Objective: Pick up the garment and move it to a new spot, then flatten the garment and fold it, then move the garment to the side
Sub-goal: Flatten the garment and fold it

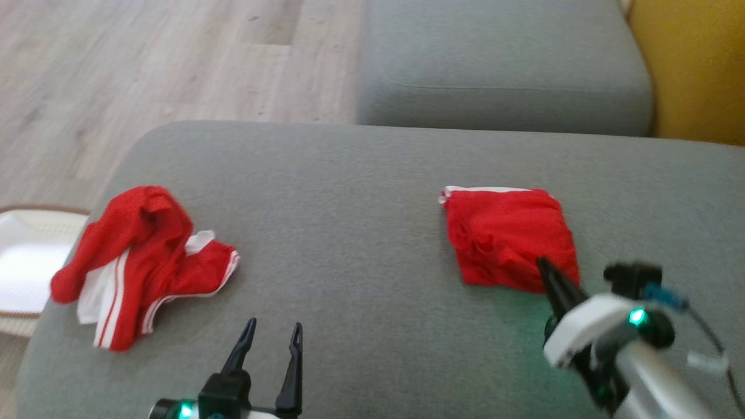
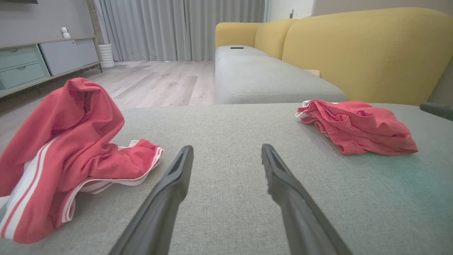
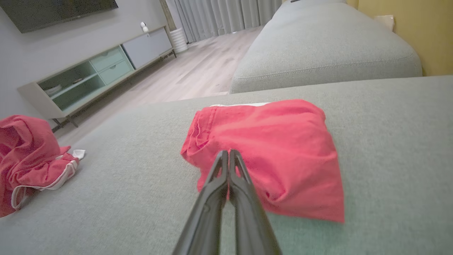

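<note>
**One garment folded; the move to the side looks like the step in hand**

Folded garment (image 1: 509, 235): compact red square with a white band along its far edge; lies flat on the right half of the grey cushion (image 1: 349, 174); layers sit fairly tidy in the right wrist view, with some puckering toward the cushion's middle.

Judged: pick-up, flattening and folding are done for this piece; what is left is the shift to the cushion's side; whether its present spot already counts as "the side" cannot be told.

Right gripper (image 1: 544, 269): over the near edge of the folded piece, toward the cushion's right front; jaws pressed together; whether a pinch of cloth lies between them cannot be told.

Left gripper (image 1: 274, 327): low over bare fabric at the cushion's front centre; jaws apart, holding nothing.

Crumpled garment (image 1: 145, 262): red with white stripes, heaped at the cushion's left edge, well apart from the folded one; neither flattened nor folded.

Judged: if this heap is the next piece, the whole cycle remains for it; the left gripper is the nearer one to it.
</note>
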Controlling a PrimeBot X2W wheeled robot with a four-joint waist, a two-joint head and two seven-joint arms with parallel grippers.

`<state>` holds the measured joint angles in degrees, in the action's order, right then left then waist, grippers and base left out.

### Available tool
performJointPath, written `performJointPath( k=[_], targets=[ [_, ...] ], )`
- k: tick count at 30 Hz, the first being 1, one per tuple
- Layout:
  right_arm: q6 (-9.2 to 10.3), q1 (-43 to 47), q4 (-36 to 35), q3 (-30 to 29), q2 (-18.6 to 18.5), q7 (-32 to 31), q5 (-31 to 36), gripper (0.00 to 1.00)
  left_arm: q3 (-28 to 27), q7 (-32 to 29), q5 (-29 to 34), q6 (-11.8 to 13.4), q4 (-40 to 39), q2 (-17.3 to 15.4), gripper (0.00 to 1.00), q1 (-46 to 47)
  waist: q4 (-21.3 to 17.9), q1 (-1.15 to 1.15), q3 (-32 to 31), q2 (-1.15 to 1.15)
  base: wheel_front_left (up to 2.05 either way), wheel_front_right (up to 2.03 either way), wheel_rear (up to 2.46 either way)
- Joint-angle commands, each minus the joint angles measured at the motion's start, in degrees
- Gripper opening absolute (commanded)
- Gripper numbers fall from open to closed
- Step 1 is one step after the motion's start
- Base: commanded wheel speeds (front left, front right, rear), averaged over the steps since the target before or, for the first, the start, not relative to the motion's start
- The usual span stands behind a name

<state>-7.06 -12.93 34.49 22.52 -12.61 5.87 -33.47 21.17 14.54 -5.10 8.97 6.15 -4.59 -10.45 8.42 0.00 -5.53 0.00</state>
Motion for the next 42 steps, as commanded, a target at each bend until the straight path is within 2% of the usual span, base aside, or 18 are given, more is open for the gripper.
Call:
performJointPath(
  k=[1,8,13,20,24,30,31,32,33,35,41,42],
  targets=[
    [-0.43,-4.51,0.02,1.36,-1.37,-0.60,-0.56,0.00,-1.56,0.46,0.53,-0.36,-1.87,0.45,1.00,2.56,1.58,0.00,0.17,0.00,0.00,0.00,0.00],
    [-0.43,-13.41,14.80,3.87,-1.94,-2.76,-1.79,0.00,-0.12,0.46,0.77,-1.26,-1.24,0.81,1.00,2.60,5.46,0.00,1.25,0.00,0.00,0.00,0.00],
    [-0.43,-15.86,20.64,8.04,-0.73,-2.74,-3.35,0.00,0.28,0.46,0.64,-1.54,-0.78,1.03,1.00,3.26,6.89,0.00,2.59,0.00,0.00,0.00,0.00],
    [-0.43,-14.68,18.24,18.74,2.59,-0.33,-8.81,0.00,-0.39,0.46,0.71,-1.39,-0.59,1.17,1.00,3.92,6.34,0.00,3.27,0.00,0.00,0.00,0.00],
    [-0.43,-12.91,15.67,24.57,3.04,1.96,-13.12,0.00,-0.72,0.46,0.94,-1.52,-0.38,1.18,1.00,4.36,5.58,0.00,2.86,0.00,0.00,0.00,0.00],
    [-0.43,-11.81,13.54,26.65,1.64,8.28,-15.88,0.00,-2.11,0.46,0.91,-0.70,-1.09,1.21,1.00,3.55,2.76,0.00,2.02,0.00,0.00,0.00,0.00],
    [-0.43,-11.81,13.31,26.13,1.15,8.70,-15.48,0.26,-2.36,0.46,0.85,-0.55,-1.22,1.23,1.00,3.35,2.09,0.00,1.94,0.00,0.00,0.00,0.00],
    [-0.43,-11.76,12.92,25.36,0.70,8.94,-14.97,0.46,-2.64,0.46,0.72,-0.43,-1.34,1.24,1.00,3.14,1.31,0.00,1.84,0.00,0.00,0.00,0.00],
    [-0.43,-11.78,12.11,23.79,0.14,9.03,-14.20,0.76,-2.90,0.46,0.59,-0.29,-1.43,1.26,1.00,2.94,0.57,0.00,1.78,0.00,0.00,0.00,0.00],
    [-0.43,-11.10,9.02,19.07,-1.10,9.08,-11.23,1.00,-3.41,0.46,0.32,0.16,-1.76,1.31,1.00,2.55,-1.06,0.00,1.70,0.00,0.00,0.00,0.00],
    [-0.43,-2.47,-2.08,2.60,-2.14,9.11,-0.04,1.00,-4.83,0.46,-0.89,0.95,-2.28,1.47,1.00,2.16,-4.56,0.00,0.98,0.00,0.00,0.00,0.00],
    [-0.43,-2.47,-2.08,2.60,-2.14,9.11,-0.04,1.00,-4.83,0.46,-0.89,0.95,-2.28,1.47,1.00,2.16,-4.56,0.00,0.98,0.00,0.00,0.00,0.00]
  ],
)
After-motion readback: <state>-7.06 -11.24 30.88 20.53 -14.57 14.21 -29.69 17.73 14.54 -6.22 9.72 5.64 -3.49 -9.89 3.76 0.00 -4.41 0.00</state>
